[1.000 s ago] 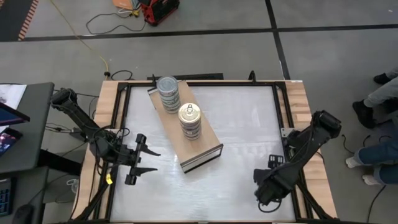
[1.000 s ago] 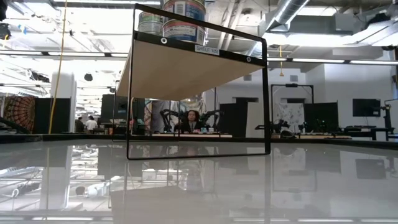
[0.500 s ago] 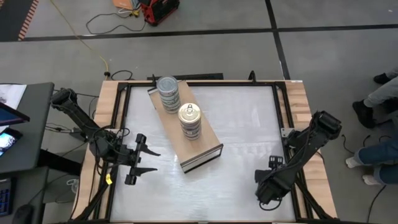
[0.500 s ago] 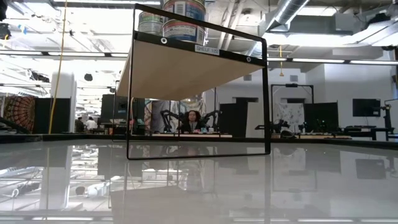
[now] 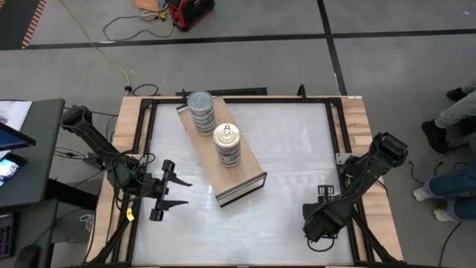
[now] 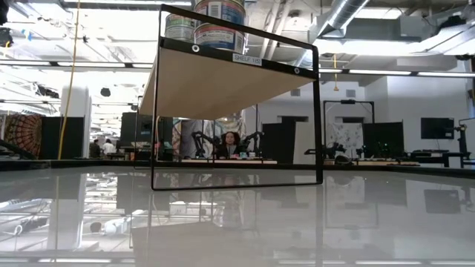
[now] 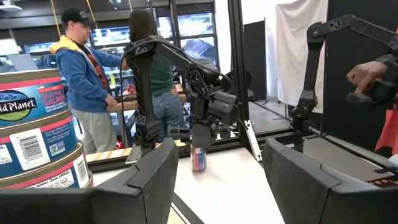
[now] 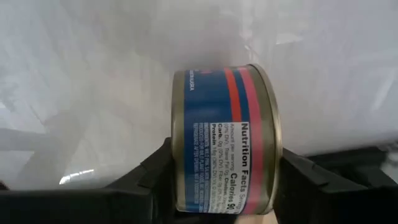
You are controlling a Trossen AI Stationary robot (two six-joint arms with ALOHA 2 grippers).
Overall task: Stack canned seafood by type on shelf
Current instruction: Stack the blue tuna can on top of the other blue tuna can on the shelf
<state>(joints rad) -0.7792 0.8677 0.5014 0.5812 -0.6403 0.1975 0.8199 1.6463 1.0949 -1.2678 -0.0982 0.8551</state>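
Observation:
The shelf [image 5: 223, 152], a light-wood board on a dark frame, lies slantwise on the white table. On it stand two stacks of tins, a silver-topped stack [image 5: 201, 110] and a gold-topped stack [image 5: 227, 143]. The low view shows the shelf's open end [image 6: 237, 111] with tins [image 6: 217, 18] on top. My left gripper [image 5: 172, 192] [image 7: 217, 186] hovers open left of the shelf, with the stacked tins [image 7: 37, 137] close beside it. My right gripper [image 5: 315, 227] [image 8: 224, 177], near the table's right near corner, is shut on a blue-and-red-labelled tin [image 8: 224, 124] [image 7: 198, 159]. My right gripper pinches the tin between its two fingers [image 8: 146, 180], one on each flat end [image 8: 178, 155], so the tin lies on its side with its label wall facing the wrist camera. The fingers come from above, pointing down. Whether the tin touches the table cannot be told.
The table has a wooden frame [image 5: 130, 126] with dark rails. White tabletop [image 5: 297, 149] lies open between the shelf and my right arm. People stand beyond the table [image 7: 87, 81], and a person's legs [image 5: 454, 112] show off the right side.
My right arm has come down a little and its gripper has closed on the tin. The left arm, the shelf and the stacks have kept still.

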